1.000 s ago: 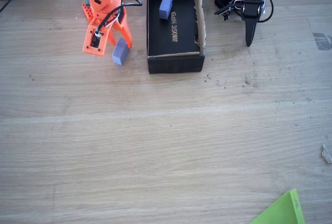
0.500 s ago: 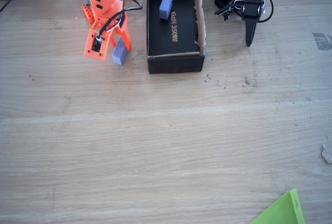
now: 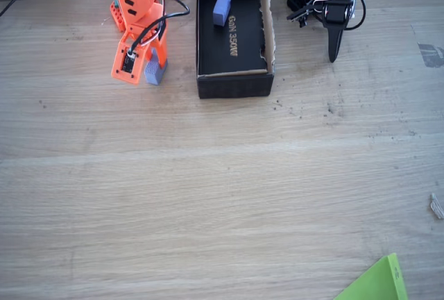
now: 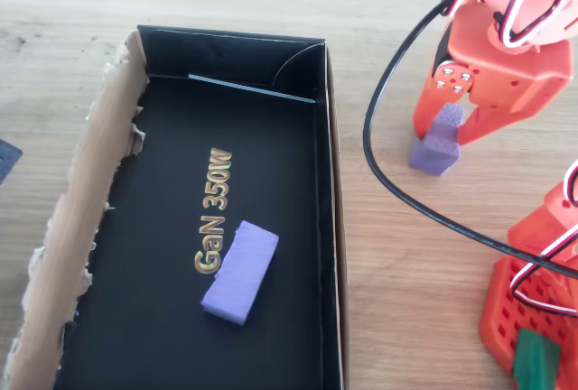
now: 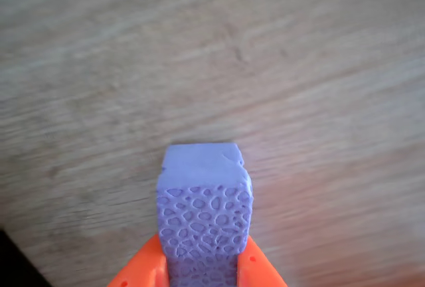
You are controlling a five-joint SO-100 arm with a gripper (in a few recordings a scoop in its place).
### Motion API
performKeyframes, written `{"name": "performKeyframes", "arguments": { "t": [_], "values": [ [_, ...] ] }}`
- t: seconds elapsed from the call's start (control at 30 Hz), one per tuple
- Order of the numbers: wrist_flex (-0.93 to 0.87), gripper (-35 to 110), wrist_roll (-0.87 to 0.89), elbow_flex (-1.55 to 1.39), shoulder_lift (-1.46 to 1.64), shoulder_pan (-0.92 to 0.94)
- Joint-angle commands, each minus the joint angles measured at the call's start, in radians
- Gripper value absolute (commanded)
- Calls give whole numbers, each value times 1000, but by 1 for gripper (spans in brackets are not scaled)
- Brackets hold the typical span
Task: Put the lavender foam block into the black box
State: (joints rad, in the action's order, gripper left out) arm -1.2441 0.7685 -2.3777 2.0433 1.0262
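Wooden table (image 3: 208,189) beneath, our gripper (image 4: 449,130) clamps the lavender foam block (image 4: 437,144); we should lift clear over the black box (image 4: 330,227) wall.

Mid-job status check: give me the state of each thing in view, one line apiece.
gripper: shut on the lavender foam block, beside the box.
lavender foam block: clamped between the orange fingers, outside the box, at table level.
black box: open, lidless, on the table.
other foam block: lying flat inside the box, next to the gold lettering.
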Motion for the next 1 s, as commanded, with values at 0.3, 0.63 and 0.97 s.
{"name": "performKeyframes", "arguments": {
  "t": [0.3,0.63,0.97],
  "values": [
    [-97,0,20,52,38,3],
    [-316,0,46,232,77,-12],
    [-462,0,112,383,190,-46]
  ]
}}
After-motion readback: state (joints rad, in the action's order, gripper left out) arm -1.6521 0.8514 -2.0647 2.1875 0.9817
